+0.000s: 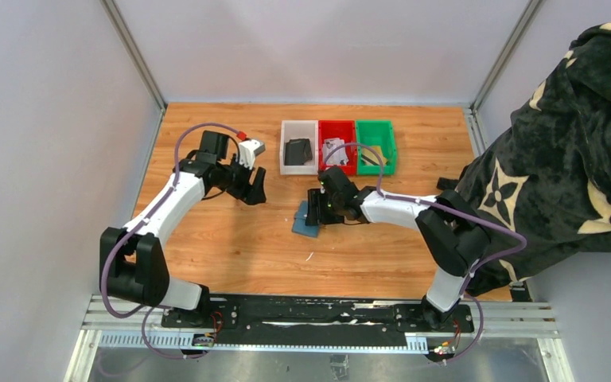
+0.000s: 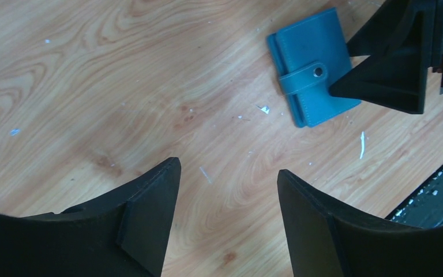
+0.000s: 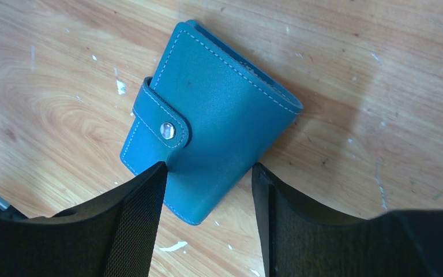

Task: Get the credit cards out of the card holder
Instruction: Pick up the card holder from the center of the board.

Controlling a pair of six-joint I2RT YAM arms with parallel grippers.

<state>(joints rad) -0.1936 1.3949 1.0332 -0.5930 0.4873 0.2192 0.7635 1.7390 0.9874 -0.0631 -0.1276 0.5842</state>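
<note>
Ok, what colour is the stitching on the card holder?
Whitish, against the teal card holder; clearest in the right wrist view.

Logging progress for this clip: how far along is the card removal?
Nothing done yet: the card holder lies shut, its tab snapped. In hand: the open right gripper is poised at its edge; the left gripper hangs open aside. Left: unsnapping it, pulling the cards.

snapped-closed card holder (image 2: 314, 69) lies on the table (image 2: 92, 86) beyond the left end effector (image 2: 228, 170).
</note>
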